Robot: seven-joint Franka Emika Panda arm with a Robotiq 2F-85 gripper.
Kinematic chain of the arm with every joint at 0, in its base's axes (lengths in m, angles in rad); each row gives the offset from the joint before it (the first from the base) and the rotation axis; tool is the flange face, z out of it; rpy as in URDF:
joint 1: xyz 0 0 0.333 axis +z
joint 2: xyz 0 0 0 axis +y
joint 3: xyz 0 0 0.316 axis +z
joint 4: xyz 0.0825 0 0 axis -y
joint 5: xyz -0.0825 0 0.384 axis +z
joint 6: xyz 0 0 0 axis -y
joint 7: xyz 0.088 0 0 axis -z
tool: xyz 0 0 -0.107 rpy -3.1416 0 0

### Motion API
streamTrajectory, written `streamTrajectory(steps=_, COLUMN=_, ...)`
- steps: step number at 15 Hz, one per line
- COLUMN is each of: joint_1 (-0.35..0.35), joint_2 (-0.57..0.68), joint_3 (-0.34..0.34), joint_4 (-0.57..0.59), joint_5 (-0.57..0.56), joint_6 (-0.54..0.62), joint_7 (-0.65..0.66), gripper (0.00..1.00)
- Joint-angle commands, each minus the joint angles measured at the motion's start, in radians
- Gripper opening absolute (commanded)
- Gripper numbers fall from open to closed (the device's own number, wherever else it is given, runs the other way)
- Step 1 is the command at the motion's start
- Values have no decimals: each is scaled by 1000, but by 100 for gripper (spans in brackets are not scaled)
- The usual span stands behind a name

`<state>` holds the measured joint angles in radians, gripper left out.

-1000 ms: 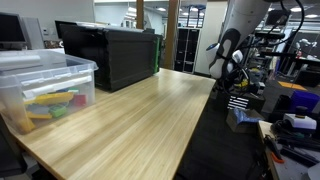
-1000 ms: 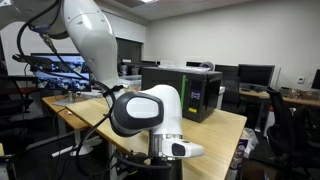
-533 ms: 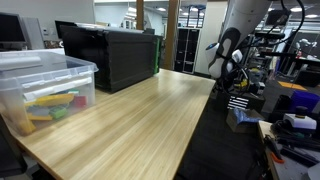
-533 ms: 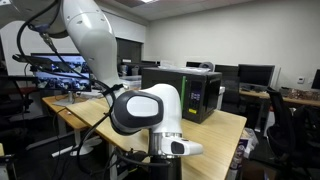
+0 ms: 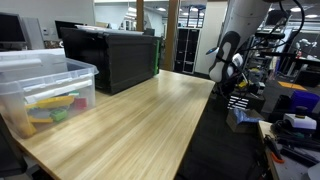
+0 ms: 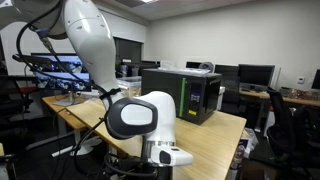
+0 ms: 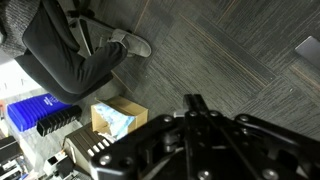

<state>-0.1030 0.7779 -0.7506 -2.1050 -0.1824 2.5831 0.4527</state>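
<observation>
The gripper (image 7: 193, 103) is clenched on nothing: in the wrist view its jaws meet tip to tip with no gap and nothing between them. It points down at the carpet (image 7: 235, 45), not at the table, so that view shows the floor.

In an exterior view the gripper (image 5: 228, 58) hangs past the far edge of the table (image 5: 130, 120), near it but not touching. This looks like a parked pose, with the arm (image 6: 85, 40) folded over its own base and kept off the work surface.

The table is the nearest thing to the gripper. Its wooden top runs from that edge toward the camera. A clear bin (image 5: 82, 88) stands at the near corner, well apart from the gripper, and holds coloured pieces — yellow, green and some red. The walls probably keep the loose pieces together. A black microwave (image 5: 115, 55) sits upright along the back of the table, just behind the bin.

On the carpet in the wrist view, a cardboard box (image 7: 120, 118) stands open with pale blue stuff inside, beside a blue crate (image 7: 25, 108). A person's leg (image 7: 60, 50) and shoe (image 7: 130, 43) are in the upper left — someone is close by, clear of the gripper.
</observation>
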Motion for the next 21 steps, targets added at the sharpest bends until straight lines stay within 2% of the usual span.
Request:
streamTrajectory(steps=1, joint_1=-10, joint_2=18, joint_3=-5, joint_4=33, joint_5=32, joint_6=3, joint_7=48, gripper=2)
streamTrajectory(steps=5, joint_1=-14, joint_2=12, joint_3=-16, joint_4=66, joint_5=55, joint_6=-1, joint_7=69, gripper=2)
streamTrajectory(steps=13, joint_1=9, joint_2=-1, joint_3=1, joint_4=34, joint_5=48, joint_6=-38, joint_7=64, gripper=2)
streamTrajectory(steps=17, joint_1=2, joint_2=7, joint_3=1, joint_4=47, joint_5=49, joint_6=-39, joint_7=73, gripper=2)
streamTrajectory(steps=21, joint_1=-29, joint_2=-7, joint_3=22, joint_4=48, joint_5=106, joint_6=-23, joint_7=73, gripper=2)
